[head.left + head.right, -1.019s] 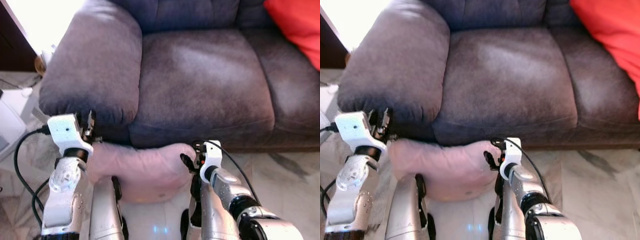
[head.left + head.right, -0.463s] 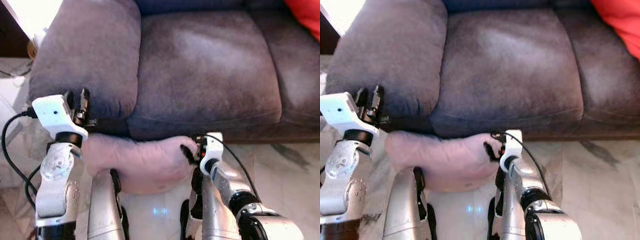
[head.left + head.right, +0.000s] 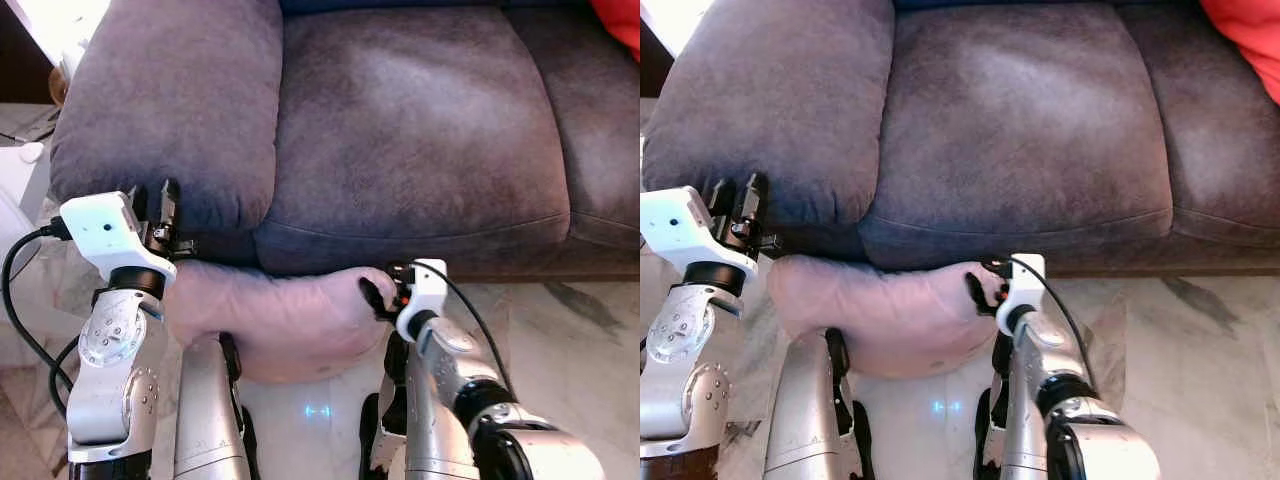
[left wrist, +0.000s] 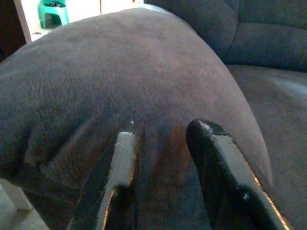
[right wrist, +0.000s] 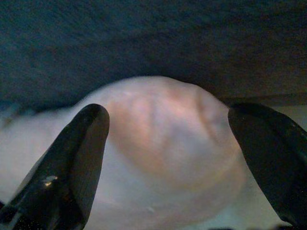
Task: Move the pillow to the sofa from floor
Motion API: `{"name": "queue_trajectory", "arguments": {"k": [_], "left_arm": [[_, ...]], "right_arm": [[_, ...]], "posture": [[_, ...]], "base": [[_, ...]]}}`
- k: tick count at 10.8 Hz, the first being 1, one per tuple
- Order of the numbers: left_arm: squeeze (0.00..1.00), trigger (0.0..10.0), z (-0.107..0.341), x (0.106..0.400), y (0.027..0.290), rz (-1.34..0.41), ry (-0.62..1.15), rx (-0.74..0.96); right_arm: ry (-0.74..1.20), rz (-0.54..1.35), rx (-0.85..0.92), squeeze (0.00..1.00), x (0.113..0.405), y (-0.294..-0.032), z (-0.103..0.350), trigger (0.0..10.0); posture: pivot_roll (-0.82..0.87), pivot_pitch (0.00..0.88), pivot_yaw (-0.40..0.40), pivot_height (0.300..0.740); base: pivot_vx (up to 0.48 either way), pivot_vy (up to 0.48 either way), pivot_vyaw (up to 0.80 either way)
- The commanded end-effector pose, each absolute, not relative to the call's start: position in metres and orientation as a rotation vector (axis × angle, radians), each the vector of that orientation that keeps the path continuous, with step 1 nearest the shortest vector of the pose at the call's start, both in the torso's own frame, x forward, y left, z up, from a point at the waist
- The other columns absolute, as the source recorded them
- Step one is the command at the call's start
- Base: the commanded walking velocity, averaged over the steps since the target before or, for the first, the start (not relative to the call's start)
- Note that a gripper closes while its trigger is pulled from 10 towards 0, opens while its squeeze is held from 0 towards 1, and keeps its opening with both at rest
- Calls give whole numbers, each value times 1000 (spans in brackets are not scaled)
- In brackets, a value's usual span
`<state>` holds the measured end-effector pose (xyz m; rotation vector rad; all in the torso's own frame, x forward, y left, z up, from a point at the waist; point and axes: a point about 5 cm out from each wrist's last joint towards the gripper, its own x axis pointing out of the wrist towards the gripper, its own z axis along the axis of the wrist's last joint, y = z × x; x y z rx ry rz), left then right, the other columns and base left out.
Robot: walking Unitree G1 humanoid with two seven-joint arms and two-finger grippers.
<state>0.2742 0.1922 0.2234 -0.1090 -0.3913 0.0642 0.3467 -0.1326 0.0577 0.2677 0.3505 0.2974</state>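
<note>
The soft pale pink pillow (image 3: 275,320) sits low between the two silver arms, above the white marble floor (image 3: 580,340) and against the front base of the sofa. The right gripper (image 3: 378,297) is at the pillow's right end; in the right wrist view its two black fingers (image 5: 76,158) are spread wide, one on each side of the pillow. The left gripper (image 3: 165,215) is at the pillow's left end, up against the front of the rounded armrest (image 3: 170,110); its fingers (image 4: 218,177) stand apart. Beyond lies the dark grey-purple plush fabric sofa (image 3: 410,130), with a red cushion (image 3: 1245,40) at its far right.
</note>
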Motion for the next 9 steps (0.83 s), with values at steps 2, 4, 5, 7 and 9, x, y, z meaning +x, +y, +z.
{"name": "queue_trajectory", "arguments": {"k": [2,4,5,7,9], "left_arm": [[0,10000,225,266,194,74,-394,-103],[0,10000,223,261,193,71,-370,-109],[0,10000,223,260,193,71,-365,-112],[0,10000,223,259,190,67,-359,-116],[0,10000,224,257,190,65,-349,-116]], "right_arm": [[384,293,283,0,342,-130,50,10000],[403,269,245,0,339,-133,45,10000],[405,269,233,0,338,-134,44,10000],[404,280,236,0,339,-133,46,10000],[398,310,233,0,340,-125,47,10000]], "posture": [[280,385,-5,486],[281,403,-4,486],[282,409,-4,486],[284,419,-2,486],[297,422,0,486]], "base": [[0,0,0],[0,0,0],[0,0,0],[0,0,0],[0,0,0]]}}
